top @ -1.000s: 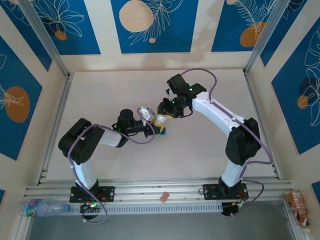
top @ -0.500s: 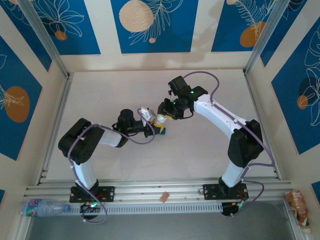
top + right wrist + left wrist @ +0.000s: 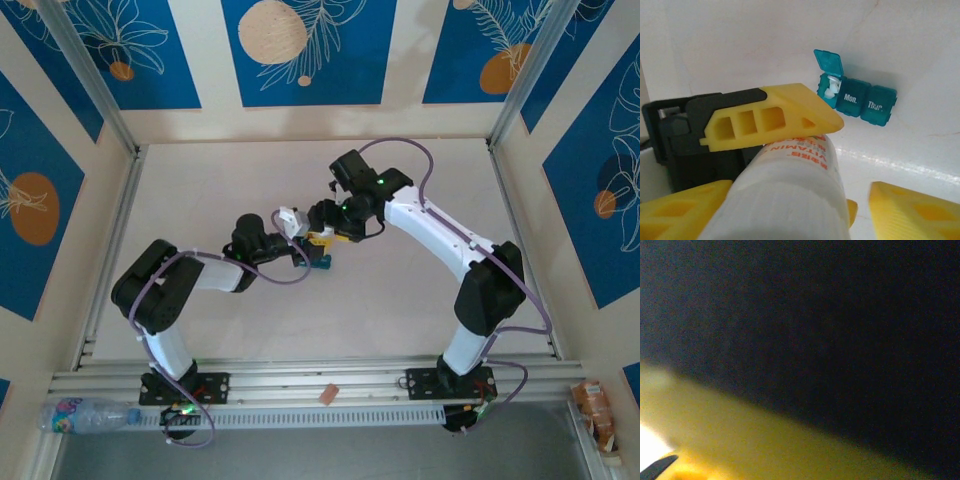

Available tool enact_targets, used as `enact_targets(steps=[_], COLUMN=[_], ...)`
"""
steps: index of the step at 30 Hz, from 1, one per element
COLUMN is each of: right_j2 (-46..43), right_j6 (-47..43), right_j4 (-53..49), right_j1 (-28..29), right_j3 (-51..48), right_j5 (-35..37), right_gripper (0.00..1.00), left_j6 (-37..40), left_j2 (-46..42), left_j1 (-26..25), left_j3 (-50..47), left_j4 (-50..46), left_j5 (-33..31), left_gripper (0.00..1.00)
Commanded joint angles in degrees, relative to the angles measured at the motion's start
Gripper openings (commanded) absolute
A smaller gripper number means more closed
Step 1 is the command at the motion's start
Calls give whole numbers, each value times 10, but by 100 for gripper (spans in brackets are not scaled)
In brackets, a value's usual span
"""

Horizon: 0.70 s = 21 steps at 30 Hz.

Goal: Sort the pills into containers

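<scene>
Your right tool (image 3: 322, 228) stands open. In its wrist view the two yellow fingers (image 3: 915, 210) sit wide apart at the bottom of the frame, and the right-hand one is clear of the white plastic bottle (image 3: 790, 200) with red "VITAMIN" lettering that lies between them.

Your left tool (image 3: 305, 250) is gripping that bottle. One of its yellow ribbed fingers (image 3: 770, 117), on a black mount, lies across the bottle's upper side, and the opposite finger is hidden behind the bottle. The left wrist view is dark and blurred and tells you nothing more.

The teal plastic container strip (image 3: 860, 102), three joined square compartments, rests on the pale worktop (image 3: 200, 200) just beyond the bottle and apart from both tools. From above you find it (image 3: 322, 262) just in front of the point where the two tools meet. Its end compartment has the lid tipped up, with small white pills (image 3: 831, 90) inside. The other two lids are down, marked "Mon." and "Thur."
</scene>
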Motion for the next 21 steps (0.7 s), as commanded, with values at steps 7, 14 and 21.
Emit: enact_targets(steps=[7,14,21], right_j2=[-39,-82,-152], right_j6=[-67,-121,-190], right_j4=[-41,-27,37], right_j1=[-20,-38,-81], right_j3=[54,46,1], right_j5=[-30,-77,-128], right_gripper=[87,90,82], left_j6=[-9,-17,-51], left_j2=[-4,3,10], left_j1=[-5,-4,-1], left_j3=[10,14,24], left_j4=[51,53,64], left_j5=[9,25,69], left_gripper=[0,0,0])
